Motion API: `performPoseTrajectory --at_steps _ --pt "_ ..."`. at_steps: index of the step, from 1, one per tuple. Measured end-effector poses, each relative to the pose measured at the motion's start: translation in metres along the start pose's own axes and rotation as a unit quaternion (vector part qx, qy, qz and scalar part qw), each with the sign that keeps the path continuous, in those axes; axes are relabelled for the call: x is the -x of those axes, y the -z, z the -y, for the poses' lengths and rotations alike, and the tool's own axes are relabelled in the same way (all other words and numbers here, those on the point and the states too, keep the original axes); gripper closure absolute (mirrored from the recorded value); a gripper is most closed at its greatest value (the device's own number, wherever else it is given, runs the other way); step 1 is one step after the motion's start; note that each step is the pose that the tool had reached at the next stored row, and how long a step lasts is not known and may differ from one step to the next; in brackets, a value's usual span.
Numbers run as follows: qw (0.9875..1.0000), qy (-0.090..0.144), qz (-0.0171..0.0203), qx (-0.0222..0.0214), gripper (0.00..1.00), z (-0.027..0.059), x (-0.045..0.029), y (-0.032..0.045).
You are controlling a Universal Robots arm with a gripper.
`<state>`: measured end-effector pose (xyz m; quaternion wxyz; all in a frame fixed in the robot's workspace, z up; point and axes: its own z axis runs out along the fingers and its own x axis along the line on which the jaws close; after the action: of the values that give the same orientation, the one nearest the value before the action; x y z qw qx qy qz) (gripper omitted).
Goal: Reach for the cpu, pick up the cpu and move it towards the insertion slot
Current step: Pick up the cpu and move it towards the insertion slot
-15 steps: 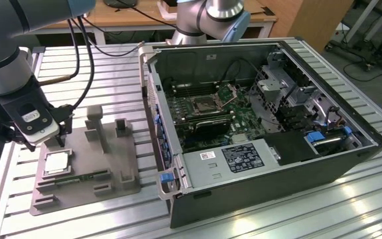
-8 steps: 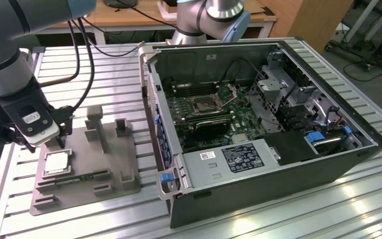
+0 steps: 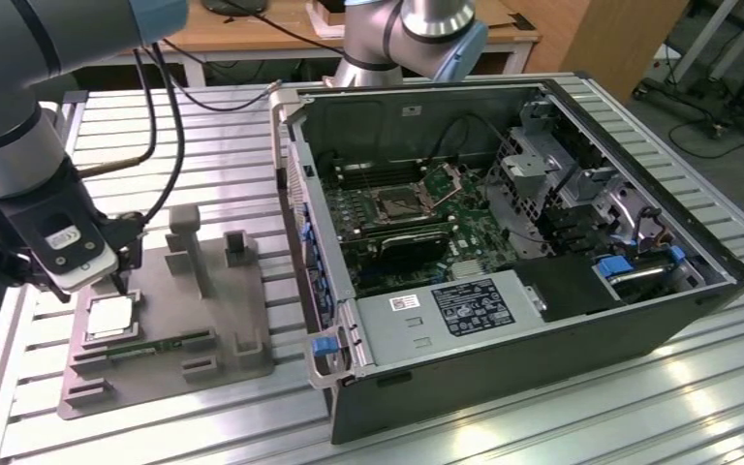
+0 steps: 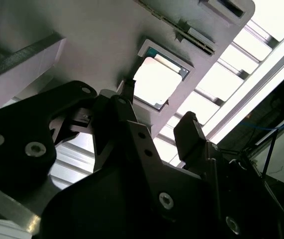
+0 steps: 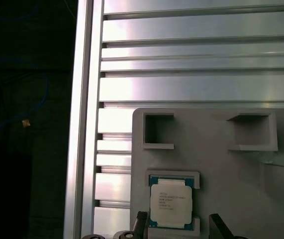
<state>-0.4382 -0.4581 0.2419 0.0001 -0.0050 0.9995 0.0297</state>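
Note:
The cpu (image 3: 109,315) lies flat in a square recess of the grey holder plate (image 3: 224,334), at the exterior view's left. Its silver top also shows in both wrist views (image 5: 170,201) (image 4: 156,82). My gripper (image 3: 111,291) hangs just above it, open, holding nothing. In the first wrist view the gripper (image 5: 179,229) has one dark fingertip (image 5: 141,224) on each side of the chip, apart from it. The insertion slot (image 3: 401,203) sits on the board inside the open computer case (image 3: 502,368), its metal flap (image 3: 449,179) raised.
Grey uprights (image 3: 186,242) rise from the holder plate beside the gripper. A green memory stick (image 3: 152,346) lies in the plate near the cpu. The case's near wall (image 3: 297,232) stands between plate and socket. The slatted table's edge (image 5: 84,124) runs close by.

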Motion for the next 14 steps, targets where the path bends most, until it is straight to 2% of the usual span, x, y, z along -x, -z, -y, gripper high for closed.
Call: performPoseTrajectory --at_steps 9,14 --pt "1.0 0.0 -0.0001 -0.0001 0.41 0.0009 -0.0001 -0.0106" --pt "1.0 0.0 -0.0001 0.0 0.4 0.0015 -0.0001 -0.0194"
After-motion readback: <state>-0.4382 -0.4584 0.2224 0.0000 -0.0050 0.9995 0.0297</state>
